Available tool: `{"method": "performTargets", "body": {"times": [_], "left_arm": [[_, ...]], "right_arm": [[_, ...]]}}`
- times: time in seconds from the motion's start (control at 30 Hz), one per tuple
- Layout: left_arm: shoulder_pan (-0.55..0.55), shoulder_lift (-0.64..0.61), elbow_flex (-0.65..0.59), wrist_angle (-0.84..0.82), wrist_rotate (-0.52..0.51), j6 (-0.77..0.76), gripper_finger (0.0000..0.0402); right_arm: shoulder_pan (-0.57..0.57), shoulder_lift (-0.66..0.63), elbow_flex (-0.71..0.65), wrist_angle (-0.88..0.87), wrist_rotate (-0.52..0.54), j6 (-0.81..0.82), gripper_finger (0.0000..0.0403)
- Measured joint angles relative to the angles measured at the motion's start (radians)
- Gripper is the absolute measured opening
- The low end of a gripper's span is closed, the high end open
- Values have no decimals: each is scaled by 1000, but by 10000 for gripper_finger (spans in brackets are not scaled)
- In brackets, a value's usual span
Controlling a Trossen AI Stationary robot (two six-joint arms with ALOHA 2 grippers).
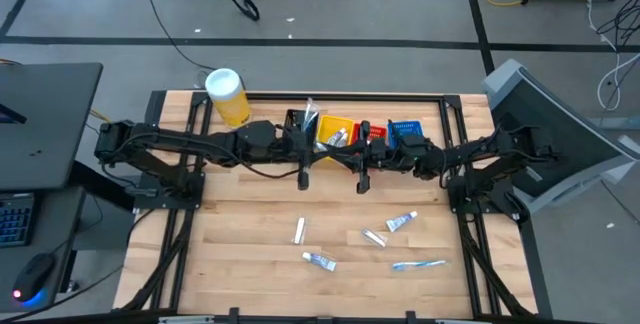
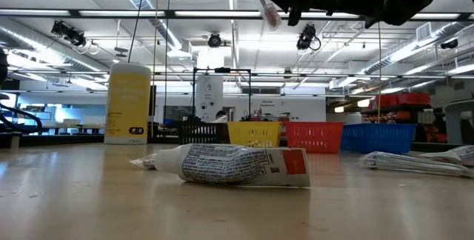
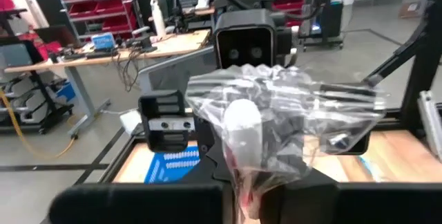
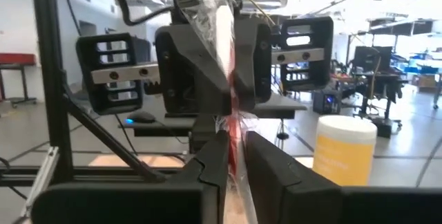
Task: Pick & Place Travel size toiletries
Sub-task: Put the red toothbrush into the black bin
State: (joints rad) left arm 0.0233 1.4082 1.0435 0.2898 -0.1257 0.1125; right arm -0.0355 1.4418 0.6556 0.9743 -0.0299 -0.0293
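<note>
Slippage of the slim pale toothbrush in its clear crinkly wrapper [image 4: 224, 58] is risked, since it is pinched shut by the left claw [image 1: 303, 177] while the right claw [image 1: 363, 181] is slightly parted around it, above the yellow mesh basket [image 1: 336, 130] where wrapped items are seen.

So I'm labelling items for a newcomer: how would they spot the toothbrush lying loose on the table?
Start from the wooden table and go to its near edge, on the right arm's side, away from the row of baskets. The toothbrush lies nearest that edge: long, slim and pale blue, where its neighbours are short white tubes.
</note>
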Motion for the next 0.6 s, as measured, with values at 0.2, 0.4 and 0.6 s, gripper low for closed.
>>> {"method": "performTargets", "body": {"times": [0.2,0.4,0.6], "left_arm": [[2,0,0,-35,-65,-31,37],[9,0,0,-184,-314,-115,24],[71,0,-1,-334,-458,-284,26]], "right_arm": [[-31,-2,1,-72,30,-2,74],[-82,-44,0,-294,52,9,76],[-162,-144,0,-619,154,51,76]]}}
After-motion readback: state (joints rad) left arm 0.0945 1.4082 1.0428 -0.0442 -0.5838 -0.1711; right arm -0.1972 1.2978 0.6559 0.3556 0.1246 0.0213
